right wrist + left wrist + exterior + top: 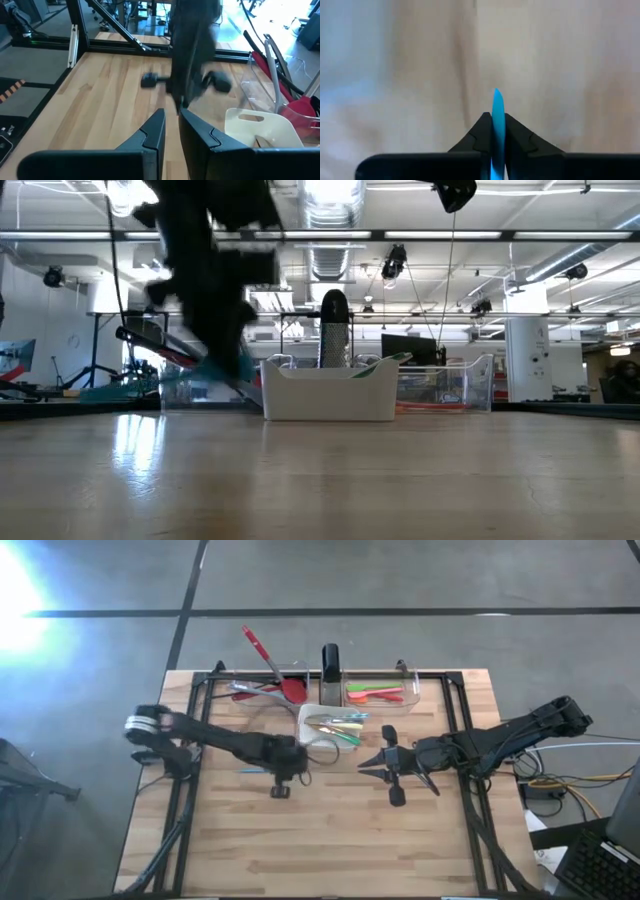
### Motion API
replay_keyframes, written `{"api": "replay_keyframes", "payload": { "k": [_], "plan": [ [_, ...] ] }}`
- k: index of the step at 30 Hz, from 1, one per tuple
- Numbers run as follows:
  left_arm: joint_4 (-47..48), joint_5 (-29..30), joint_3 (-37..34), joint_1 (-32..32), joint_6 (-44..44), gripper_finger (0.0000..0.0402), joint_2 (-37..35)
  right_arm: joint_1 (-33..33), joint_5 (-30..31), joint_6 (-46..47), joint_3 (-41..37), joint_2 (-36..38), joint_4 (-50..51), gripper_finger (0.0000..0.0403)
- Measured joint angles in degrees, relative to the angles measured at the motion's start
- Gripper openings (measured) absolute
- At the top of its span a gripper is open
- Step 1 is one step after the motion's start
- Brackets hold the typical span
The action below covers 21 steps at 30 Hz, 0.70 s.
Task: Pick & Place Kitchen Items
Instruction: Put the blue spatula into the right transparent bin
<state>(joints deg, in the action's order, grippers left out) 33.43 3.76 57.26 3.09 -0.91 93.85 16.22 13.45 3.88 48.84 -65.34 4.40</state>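
My left gripper hangs over the table's middle, left of the white square dish, and is shut on a slim blue utensil. The utensil shows as a bluish streak left of the gripper in the high view and below it in the low view. My right gripper waits right of the dish, empty, its fingers nearly closed. Several knives with coloured handles lie in the dish. A red spatula leans out of the back left clear bin. My left gripper pinches the blue utensil between its two fingers, which point down at the table from above. The utensil is seen edge-on, and its end sticks out a little past the fingertips. In the low view it hangs above table level.
Two clear bins stand at the far edge: the left one holds metal and red utensils, the right one holds red, green and orange spoons. A black upright object stands between them. Bare wood lies toward the near edge.
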Motion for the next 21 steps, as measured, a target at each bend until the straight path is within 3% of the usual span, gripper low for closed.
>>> {"api": "replay_keyframes", "payload": {
  "k": [6,11,17,21],
  "plan": [
    [-9.4,6.1,-1.0,0.1,1.0,0.0023,-13.2,0.0,0.0,0.0,0.0,0.0,0.0,0.0048],
    [-28.2,8.6,-3.9,0.1,-1.9,0.0023,-22.8,0.0,0.0,0.0,0.0,-0.1,0.0,0.0048],
    [-51.1,8.0,-9.2,0.1,-3.9,0.0023,-27.6,0.0,0.1,-1.2,0.0,-0.1,-0.7,0.0048],
    [-66.8,4.8,-12.3,0.1,-6.1,0.0023,-26.5,0.0,0.2,-2.9,0.0,-0.1,-3.1,0.0048]
  ]
}}
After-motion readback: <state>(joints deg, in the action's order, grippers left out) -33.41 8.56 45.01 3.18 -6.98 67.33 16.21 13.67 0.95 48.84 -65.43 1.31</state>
